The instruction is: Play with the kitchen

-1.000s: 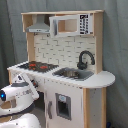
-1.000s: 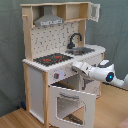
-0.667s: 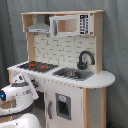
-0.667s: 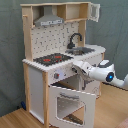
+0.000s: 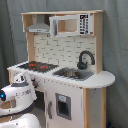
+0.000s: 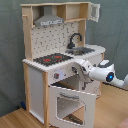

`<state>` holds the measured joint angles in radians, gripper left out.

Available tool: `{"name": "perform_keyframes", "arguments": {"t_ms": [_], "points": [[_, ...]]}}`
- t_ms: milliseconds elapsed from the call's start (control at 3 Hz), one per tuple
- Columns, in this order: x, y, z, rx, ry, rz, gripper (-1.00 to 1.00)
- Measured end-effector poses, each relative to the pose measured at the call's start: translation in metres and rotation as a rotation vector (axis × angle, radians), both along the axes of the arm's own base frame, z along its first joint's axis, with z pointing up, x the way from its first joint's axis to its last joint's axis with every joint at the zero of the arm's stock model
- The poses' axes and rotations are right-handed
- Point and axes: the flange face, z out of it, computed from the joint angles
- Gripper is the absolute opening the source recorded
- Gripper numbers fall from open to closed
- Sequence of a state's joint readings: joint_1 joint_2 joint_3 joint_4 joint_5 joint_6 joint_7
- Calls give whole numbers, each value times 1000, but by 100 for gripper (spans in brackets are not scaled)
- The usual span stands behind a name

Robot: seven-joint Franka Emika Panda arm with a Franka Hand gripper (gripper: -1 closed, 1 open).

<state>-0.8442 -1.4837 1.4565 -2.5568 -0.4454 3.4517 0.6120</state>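
Both exterior views near, opposite front corners; share kitchen [image 5: 65,70] [image 6: 60,65].

one toy kitchen [image 5: 65,60], one robot arm [image 6: 102,72], one faucet [image 5: 85,59], one sink [image 5: 73,74], one open oven door [image 6: 71,104]

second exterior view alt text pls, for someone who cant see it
A white robot arm reaches from the second exterior view's right toward the front of a tall white and light-wood toy kitchen, whose windowed oven door hangs open. Above are a black-and-red stovetop, black faucet and grey hood.
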Motion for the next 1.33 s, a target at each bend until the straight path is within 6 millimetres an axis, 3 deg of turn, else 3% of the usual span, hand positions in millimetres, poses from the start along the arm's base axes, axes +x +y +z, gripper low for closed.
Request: {"name": "perform_keyframes", "arguments": {"t_ms": [333,667,1333], "points": [[0,1,0,50,1,-3,-100],[-1,1,0,52,1,-3,100],[-28,17,-3,-29,-37,-42,100]]}}
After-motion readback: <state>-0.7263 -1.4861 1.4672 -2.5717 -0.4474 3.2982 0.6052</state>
